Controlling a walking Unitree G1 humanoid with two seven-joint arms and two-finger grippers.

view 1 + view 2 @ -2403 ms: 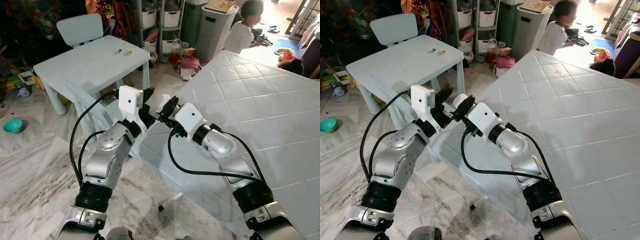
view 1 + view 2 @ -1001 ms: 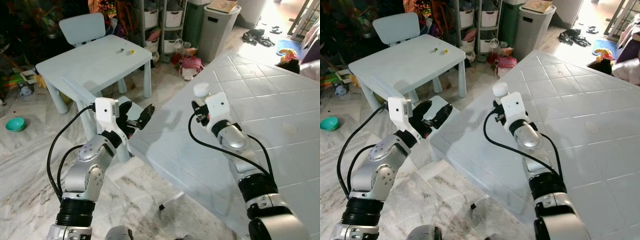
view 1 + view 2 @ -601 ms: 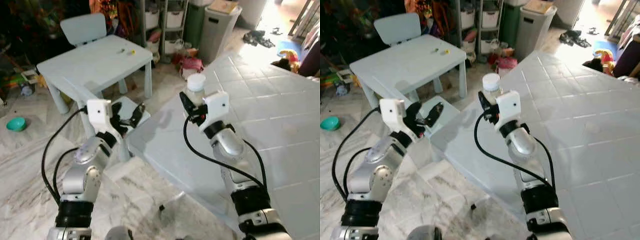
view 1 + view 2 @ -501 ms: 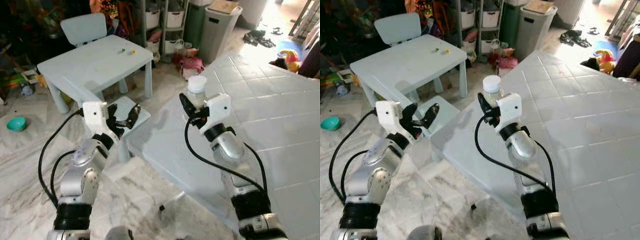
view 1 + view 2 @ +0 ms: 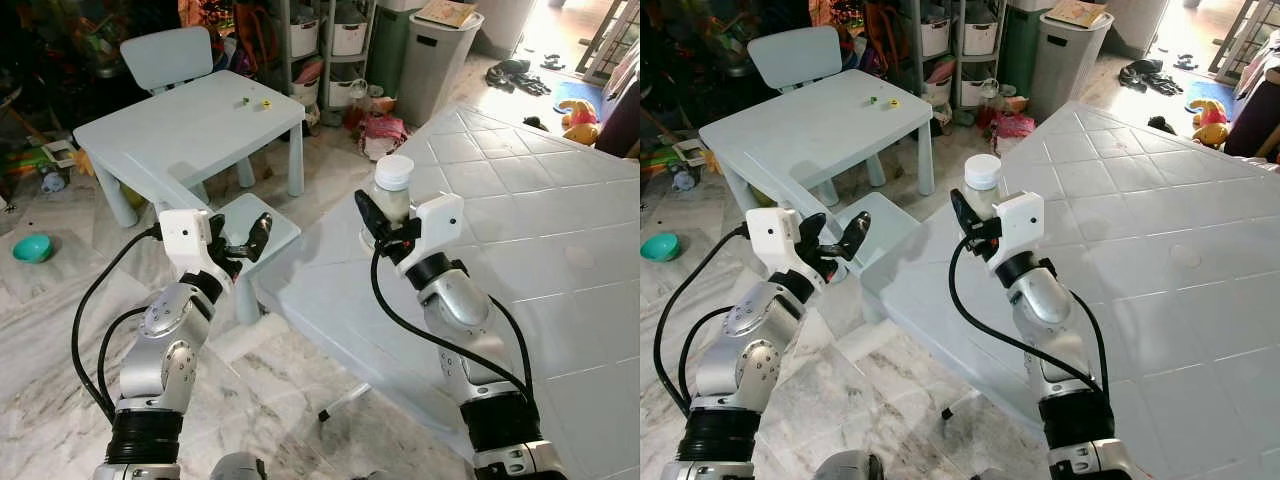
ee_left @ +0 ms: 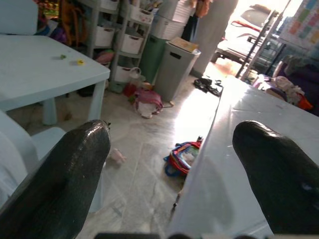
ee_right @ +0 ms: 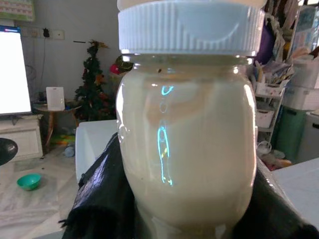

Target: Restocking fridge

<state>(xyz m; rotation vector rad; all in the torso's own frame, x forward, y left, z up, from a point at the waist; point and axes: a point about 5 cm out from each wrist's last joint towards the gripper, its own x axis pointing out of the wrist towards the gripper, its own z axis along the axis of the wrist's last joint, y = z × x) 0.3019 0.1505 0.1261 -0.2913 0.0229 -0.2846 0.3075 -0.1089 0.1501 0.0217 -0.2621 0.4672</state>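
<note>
Your right gripper has its jaws clamped on a jar, held upright above the near edge of the white tiled counter. The right wrist view gives you what the eye views cannot: the jar is full of a creamy, pale contents, its ribbed white lid is seated on top, and the black fingers press on both sides of the glass. Behind it that view also shows a small Christmas tree and a bright screen.

Your left gripper hangs off the counter's edge with its jaws apart and nothing between them. Its wrist view looks between the two fingers onto marble floor, with a colourful bag lying beside the counter.

Beyond both jaws stand a pale child's table and chair, storage shelves and a grey bin. A teal bowl lies on the floor.
</note>
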